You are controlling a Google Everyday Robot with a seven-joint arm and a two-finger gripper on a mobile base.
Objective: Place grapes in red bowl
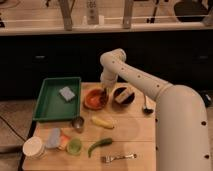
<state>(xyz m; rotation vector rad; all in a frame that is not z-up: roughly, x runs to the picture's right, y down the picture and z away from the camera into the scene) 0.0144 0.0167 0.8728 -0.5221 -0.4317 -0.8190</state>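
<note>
Grapes aren't showing as a clear shape anywhere; a dark patch is sitting under the gripper point(104, 91) inside the red bowl point(88, 101), but whether that's fruit or shadow I can't tell. Red bowl is sitting near the table's point(132, 131) back edge, btw the green tray point(50, 100) and the dark bowl point(123, 96), just beside the latter. Gripper is hanging over the part of the red bowl nearest the dark bowl, w/ the arm reaching down from behind; it's closed, but whether it's gripping anything isn't readable. Judging by this, the release step isn't underway. Doing it well is meaning: centring over the bowl's middle, not the rim; getting low before letting go so grapes aren't bouncing out; then lifting straight up w/o dragging the rim
</note>
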